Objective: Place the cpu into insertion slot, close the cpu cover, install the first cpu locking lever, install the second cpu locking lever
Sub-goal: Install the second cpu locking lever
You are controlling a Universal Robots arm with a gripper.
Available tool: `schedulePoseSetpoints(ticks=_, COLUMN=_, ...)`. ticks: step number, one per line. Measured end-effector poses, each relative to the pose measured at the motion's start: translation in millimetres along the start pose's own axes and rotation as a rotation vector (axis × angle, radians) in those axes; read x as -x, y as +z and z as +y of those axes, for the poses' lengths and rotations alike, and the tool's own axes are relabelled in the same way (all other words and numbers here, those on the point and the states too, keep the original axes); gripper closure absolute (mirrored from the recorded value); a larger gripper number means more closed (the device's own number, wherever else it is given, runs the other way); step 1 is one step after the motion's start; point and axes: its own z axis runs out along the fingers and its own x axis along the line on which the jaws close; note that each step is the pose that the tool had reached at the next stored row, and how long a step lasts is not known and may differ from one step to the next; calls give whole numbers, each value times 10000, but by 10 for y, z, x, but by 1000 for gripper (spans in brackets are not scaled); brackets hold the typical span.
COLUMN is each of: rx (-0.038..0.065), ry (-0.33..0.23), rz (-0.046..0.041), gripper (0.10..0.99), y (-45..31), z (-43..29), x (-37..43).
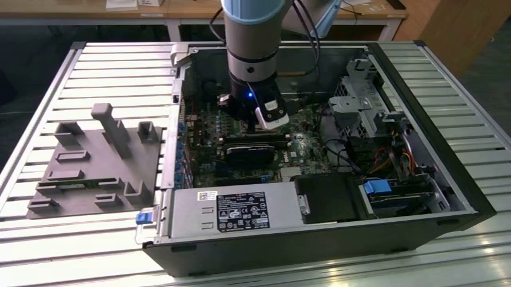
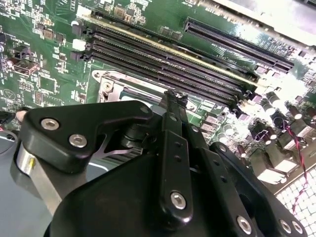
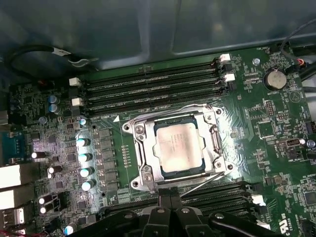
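The small square silver-grey cpu [image 3: 179,148] lies seated in the silvery-rimmed square insertion slot [image 3: 139,154] on the green motherboard [image 3: 276,123], with the thin silvery cpu cover [image 3: 213,143] closed around it. Just beside the slot, the black gripper [image 3: 170,201] hovers with its fingers drawn together, holding nothing. A thin metal locking lever [image 3: 207,180] stands slightly askew along the slot's near edge.

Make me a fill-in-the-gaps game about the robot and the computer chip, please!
1. The cpu sits inside the insertion ____.
2. The cpu cover around the chip is a ____ metal frame.
3. The motherboard is ____ in colour.
4. In the exterior view, the gripper reaches down into the open computer ____.

Missing words: slot; silvery; green; case
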Motion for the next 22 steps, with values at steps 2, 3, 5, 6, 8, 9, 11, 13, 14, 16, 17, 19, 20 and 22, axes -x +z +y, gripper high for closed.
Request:
schedulePoseSetpoints(ticks=2, rx=161, ry=9, rz=28, gripper=980, y=0, z=-37, x=0)
schedulePoseSetpoints(ticks=3, rx=248, ry=14, rz=43, gripper=980, y=0, z=-55, x=0)
schedulePoseSetpoints(ticks=5, rx=418, ry=21, rz=70, gripper=980, y=0, z=-91, x=-1)
schedulePoseSetpoints(ticks=6, rx=490, ry=24, rz=82, gripper=980, y=-1, z=-110, x=-2)
schedulePoseSetpoints(ticks=8, rx=629, ry=31, rz=108, gripper=980, y=-3, z=-152, x=1)
schedulePoseSetpoints(ticks=9, rx=697, ry=34, rz=120, gripper=980, y=-4, z=-172, x=1)
schedulePoseSetpoints(ticks=11, rx=822, ry=41, rz=141, gripper=980, y=-1, z=-201, x=-4)
schedulePoseSetpoints(ticks=13, rx=938, ry=47, rz=158, gripper=980, y=8, z=-219, x=-20)
schedulePoseSetpoints(ticks=14, rx=991, ry=48, rz=166, gripper=980, y=14, z=-228, x=-29)
schedulePoseSetpoints(ticks=16, rx=1080, ry=52, rz=178, gripper=980, y=26, z=-244, x=-49)
schedulePoseSetpoints(ticks=17, rx=1128, ry=54, rz=185, gripper=980, y=35, z=-252, x=-59)
schedulePoseSetpoints(ticks=19, rx=1214, ry=57, rz=197, gripper=980, y=50, z=-266, x=-75)
schedulePoseSetpoints(ticks=20, rx=1250, ry=59, rz=203, gripper=980, y=58, z=-273, x=-82)
schedulePoseSetpoints(ticks=22, rx=1322, ry=63, rz=214, gripper=980, y=75, z=-288, x=-97)
